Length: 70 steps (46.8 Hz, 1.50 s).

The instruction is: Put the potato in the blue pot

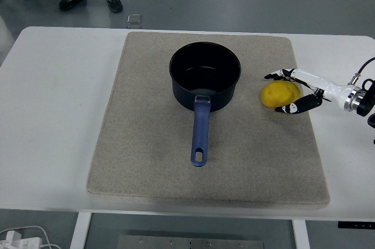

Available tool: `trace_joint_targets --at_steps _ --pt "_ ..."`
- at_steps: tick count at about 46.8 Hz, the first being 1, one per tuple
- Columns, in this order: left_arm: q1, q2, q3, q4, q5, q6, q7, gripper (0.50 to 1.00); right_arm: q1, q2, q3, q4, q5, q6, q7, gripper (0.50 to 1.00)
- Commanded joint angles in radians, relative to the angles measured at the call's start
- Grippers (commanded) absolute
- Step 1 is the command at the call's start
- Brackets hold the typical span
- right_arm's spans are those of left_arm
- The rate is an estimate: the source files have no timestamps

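One right hand (pixel 293 92) cupping potato (pixel 279 94) without closing, near mat's (pixel 146 161) right edge, blue pot (pixel 205 76) apart

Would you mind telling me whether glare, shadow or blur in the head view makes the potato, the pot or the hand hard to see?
Head view: lighting is even and soft, with no harsh shadows on the mat; the potato is sharp and evenly lit; the blue pot has a dark interior with only a faint sheen; the right hand is in focus, without motion blur.
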Motion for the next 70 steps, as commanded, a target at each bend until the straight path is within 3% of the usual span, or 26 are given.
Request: trace_joint_targets --at_steps 1,60,70 --pt "0.000 0.000 0.000 0.000 0.000 0.000 -0.001 1.000 0.002 0.001 0.000 -0.004 0.002 0.000 0.000 0.500" --pt "0.000 0.000 0.000 0.000 0.000 0.000 0.001 1.000 0.014 0.001 0.005 -0.020 0.019 0.002 0.000 0.500" --pt "0.000 0.000 0.000 0.000 0.000 0.000 -0.001 1.000 0.090 -0.036 0.017 -0.020 0.021 0.066 0.001 0.500"
